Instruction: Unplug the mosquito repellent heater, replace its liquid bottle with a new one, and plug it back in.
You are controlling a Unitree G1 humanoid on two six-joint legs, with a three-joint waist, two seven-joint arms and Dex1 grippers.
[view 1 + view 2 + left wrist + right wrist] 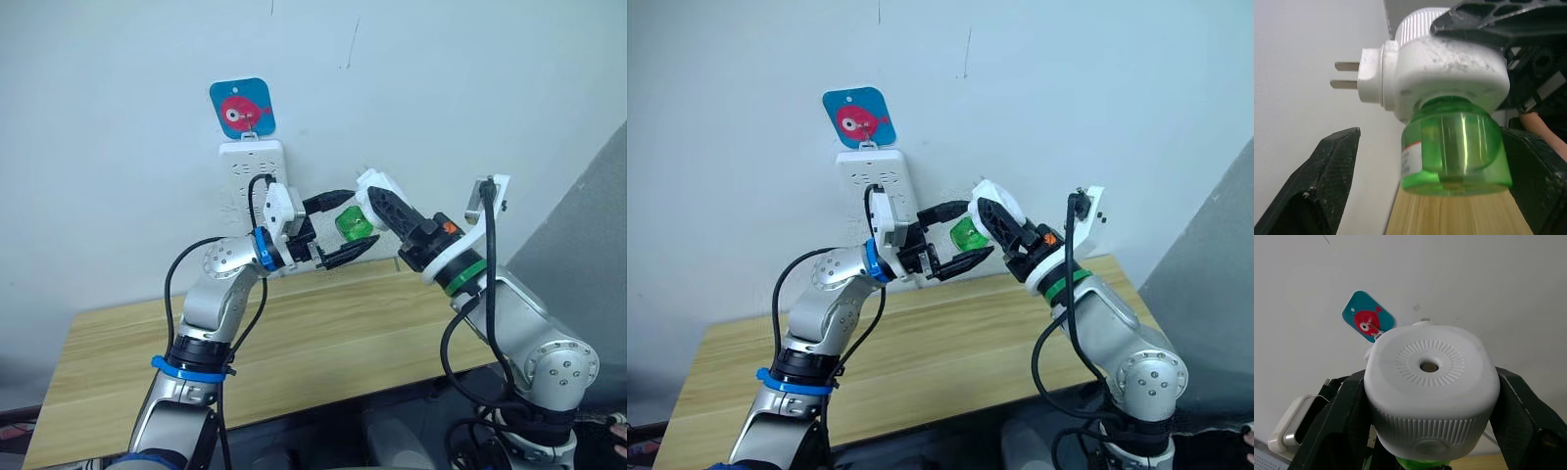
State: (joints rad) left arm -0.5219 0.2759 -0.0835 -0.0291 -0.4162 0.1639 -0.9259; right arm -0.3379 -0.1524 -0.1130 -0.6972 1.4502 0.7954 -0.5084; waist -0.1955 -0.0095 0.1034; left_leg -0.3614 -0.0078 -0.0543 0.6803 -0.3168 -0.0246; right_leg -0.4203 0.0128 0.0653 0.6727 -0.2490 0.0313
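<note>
my right gripper (377, 209) clamps the mosquito repellent heater (1430, 391) above the desk's (294, 343) back edge — left gripper (345, 227) gapes wide around its green liquid bottle (1457, 152), not touching.

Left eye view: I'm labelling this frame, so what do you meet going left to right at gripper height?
Left arm → left gripper, open → green bottle → white heater, held by the right gripper → right arm. The power strip sits behind, so it is left out.
</note>
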